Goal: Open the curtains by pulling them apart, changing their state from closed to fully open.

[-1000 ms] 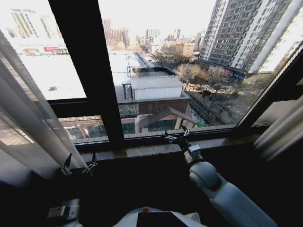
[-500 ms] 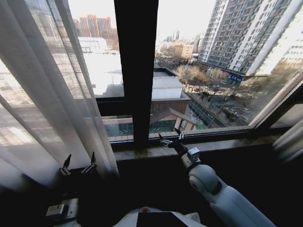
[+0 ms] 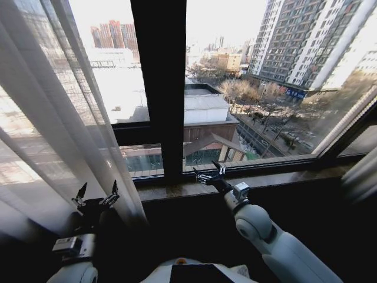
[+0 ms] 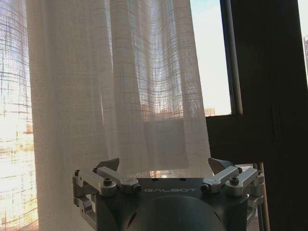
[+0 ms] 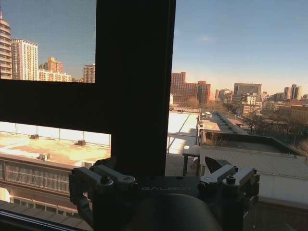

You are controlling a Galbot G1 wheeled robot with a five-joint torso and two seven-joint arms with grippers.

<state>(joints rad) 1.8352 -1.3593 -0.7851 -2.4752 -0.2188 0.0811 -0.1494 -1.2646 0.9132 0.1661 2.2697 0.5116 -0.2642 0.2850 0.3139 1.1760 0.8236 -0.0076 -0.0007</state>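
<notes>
Down at the lower left of the window, your left gripper [image 3: 94, 196] sits with its fingers spread and nothing between them, right in front of the bottom of the left curtain panel [image 3: 56, 124]. From the left wrist camera the left curtain panel [image 4: 110, 91] hangs just past the fingertips [image 4: 108, 165]; I can't tell whether they touch the cloth. Your right gripper [image 3: 210, 174] is out over the stone windowsill [image 3: 283, 177], near its middle, fingers also parted and empty, pointing at the black window frame bar [image 3: 159, 82] with no fabric near it.

The left panel covers the left part of the glass, its inner edge falling close to that centre bar. A bit of the right curtain panel [image 3: 360, 177] shows bunched at the far right edge of the window, so that side looks pretty much open already. My read: the left one is what's left to drag.

Handling-wise, it's sheer, light and floppy, so it'll bunch and slip rather than push as a sheet. I'd pinch several pleats together near the inner edge, low down where your fingers already are, and pull sideways gently so it doesn't snag or tear.
</notes>
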